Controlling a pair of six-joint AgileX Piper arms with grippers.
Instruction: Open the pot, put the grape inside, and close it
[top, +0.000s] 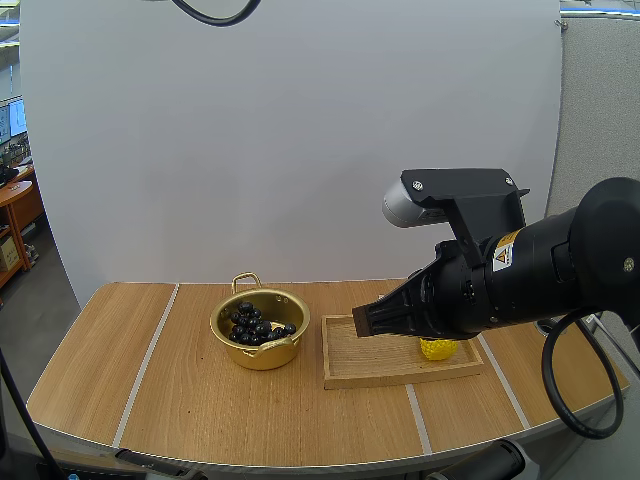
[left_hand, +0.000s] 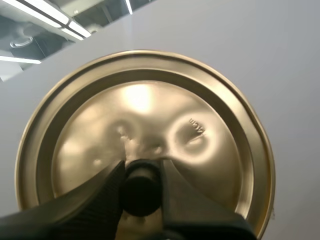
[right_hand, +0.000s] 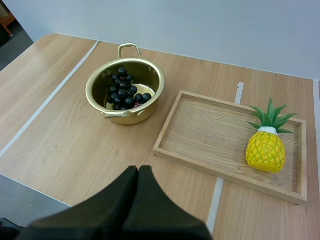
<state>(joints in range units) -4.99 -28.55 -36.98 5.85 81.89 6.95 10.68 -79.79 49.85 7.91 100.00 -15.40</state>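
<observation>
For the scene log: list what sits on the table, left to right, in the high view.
Left to right: round gold metal pot holding a bunch of dark grapes → shallow rectangular wooden tray → small yellow toy pineapple, lying towards the tray's right end.

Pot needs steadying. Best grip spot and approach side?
Probably the far loop handle of the pot, approached from above: it sticks out past the rim with an open gap to pinch through, while grapes fill the bowl.
</observation>
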